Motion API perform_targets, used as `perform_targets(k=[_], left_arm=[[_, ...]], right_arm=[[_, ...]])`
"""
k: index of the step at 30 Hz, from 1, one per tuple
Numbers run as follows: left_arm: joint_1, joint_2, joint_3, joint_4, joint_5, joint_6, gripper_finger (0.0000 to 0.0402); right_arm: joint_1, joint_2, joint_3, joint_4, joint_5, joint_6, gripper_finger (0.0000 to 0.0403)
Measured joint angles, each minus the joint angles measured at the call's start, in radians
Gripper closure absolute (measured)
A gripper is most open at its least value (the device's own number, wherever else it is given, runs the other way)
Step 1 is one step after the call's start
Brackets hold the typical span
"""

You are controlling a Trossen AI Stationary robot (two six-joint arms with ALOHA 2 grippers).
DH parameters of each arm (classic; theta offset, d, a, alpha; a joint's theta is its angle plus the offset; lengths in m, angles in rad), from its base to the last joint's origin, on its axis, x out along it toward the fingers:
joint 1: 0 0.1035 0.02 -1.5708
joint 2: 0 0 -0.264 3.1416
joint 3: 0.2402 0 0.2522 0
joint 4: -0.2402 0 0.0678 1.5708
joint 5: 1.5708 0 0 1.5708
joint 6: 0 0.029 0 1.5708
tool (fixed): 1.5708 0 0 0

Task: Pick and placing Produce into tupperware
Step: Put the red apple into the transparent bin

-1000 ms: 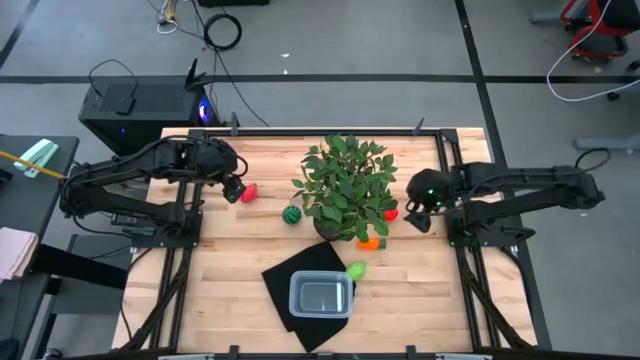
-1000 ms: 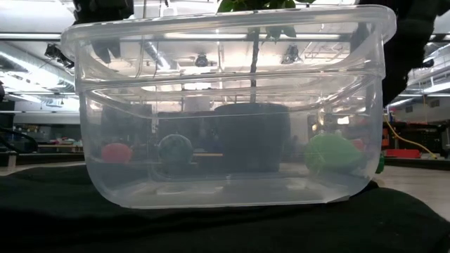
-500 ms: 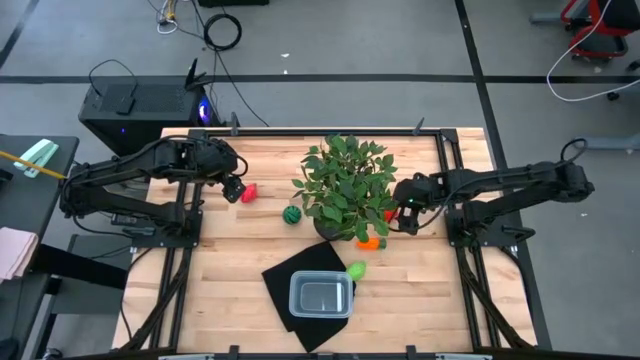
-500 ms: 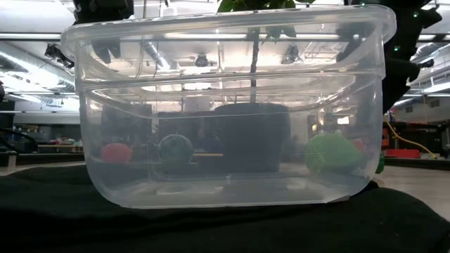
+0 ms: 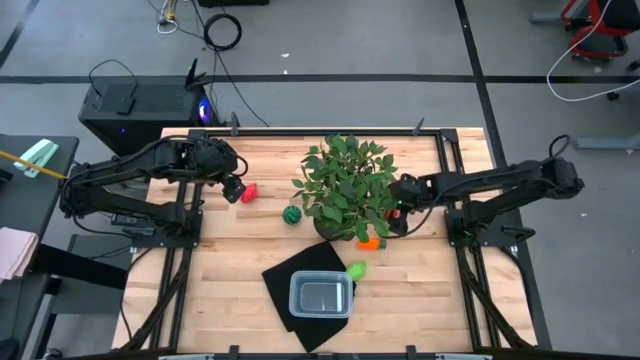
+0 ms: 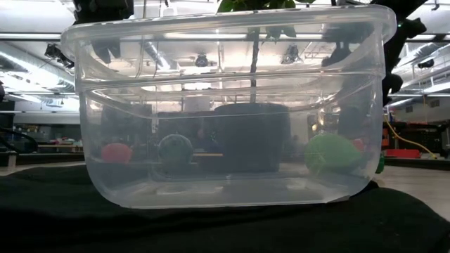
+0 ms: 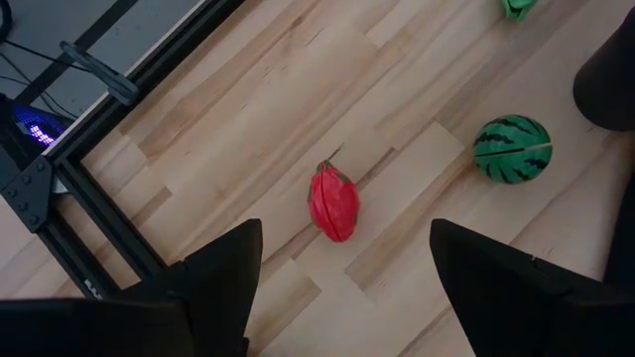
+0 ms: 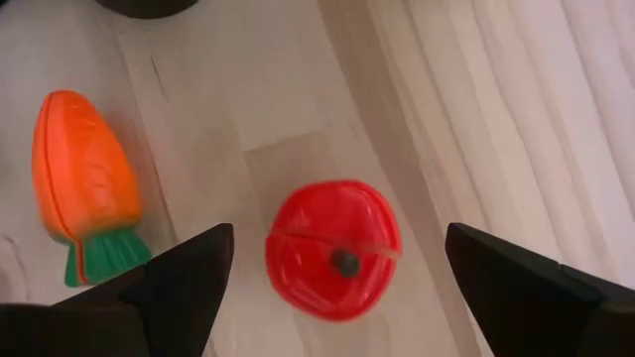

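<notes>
My right gripper (image 8: 334,241) is open above a round red tomato piece (image 8: 332,248), one finger on either side of it and not touching; it hovers beside the potted plant (image 5: 395,214). An orange carrot piece (image 8: 84,183) lies close by on the wood. My left gripper (image 7: 344,238) is open, hovering over a red piece (image 7: 333,203) near the table's left side, with the dark green striped ball (image 7: 511,149) farther off. The light yellow-green piece (image 5: 355,270) lies by the clear tupperware (image 5: 321,296), which stands on a black mat.
A big leafy potted plant (image 5: 345,185) stands mid-table, right beside my right gripper. The black mat (image 5: 290,272) lies under the tub near the table's near edge. Bare wood shows left and right of the mat. In the low view the tub (image 6: 225,105) blocks most of the scene.
My right gripper has moved toward the table's left, away from the right edge and in beside the plant, ending over the round red piece. The produce and the tub have stayed where they were.
</notes>
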Motion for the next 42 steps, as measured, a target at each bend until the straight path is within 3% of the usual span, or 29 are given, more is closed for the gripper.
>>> perform_targets(k=[7, 25, 42], left_arm=[[0.0, 0.0, 0.0, 0.0, 0.0, 0.0, 0.0104], [0.0, 0.0, 0.0, 0.0, 0.0, -0.002, 0.0104], [0.0, 0.0, 0.0, 0.0, 0.0, -0.002, 0.0104]], right_arm=[[-0.001, 0.064, 0.0, 0.017, -0.053, -0.017, 0.003], [-0.037, 0.185, 0.001, 0.049, -0.05, -0.026, 0.0034], [-0.043, 0.184, 0.002, 0.047, -0.04, -0.051, 0.0135]])
